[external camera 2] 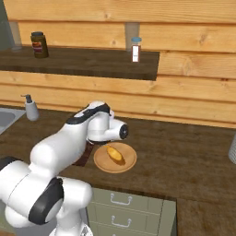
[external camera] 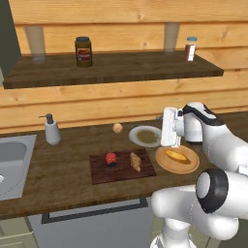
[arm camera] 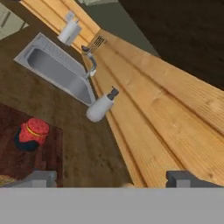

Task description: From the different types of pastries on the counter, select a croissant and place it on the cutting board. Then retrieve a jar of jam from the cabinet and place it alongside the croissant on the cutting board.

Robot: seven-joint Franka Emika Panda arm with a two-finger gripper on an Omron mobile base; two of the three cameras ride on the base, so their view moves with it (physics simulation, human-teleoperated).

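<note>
The dark cutting board (external camera: 104, 174) lies at the counter's front. On it the brown croissant (external camera: 135, 161) rests beside a red-lidded jam jar (external camera: 111, 159), which is also on the board (arm camera: 17, 159) as the jar (arm camera: 31, 133) in the hand view. My gripper (external camera: 167, 127) hangs above the counter, right of the board and apart from both things. Its fingertips (arm camera: 39, 178) stand wide apart, open, with nothing between them. My arm hides the board in the right base view.
A wooden plate (external camera: 191, 167) with a yellow pastry (external camera: 175, 155) sits under my wrist, next to a pale plate (external camera: 145, 136) and a small round pastry (external camera: 117, 127). A soap dispenser (external camera: 51, 130) and sink (external camera: 12, 162) lie left. The shelf holds a dark jar (external camera: 83, 51) and a bottle (external camera: 190, 49).
</note>
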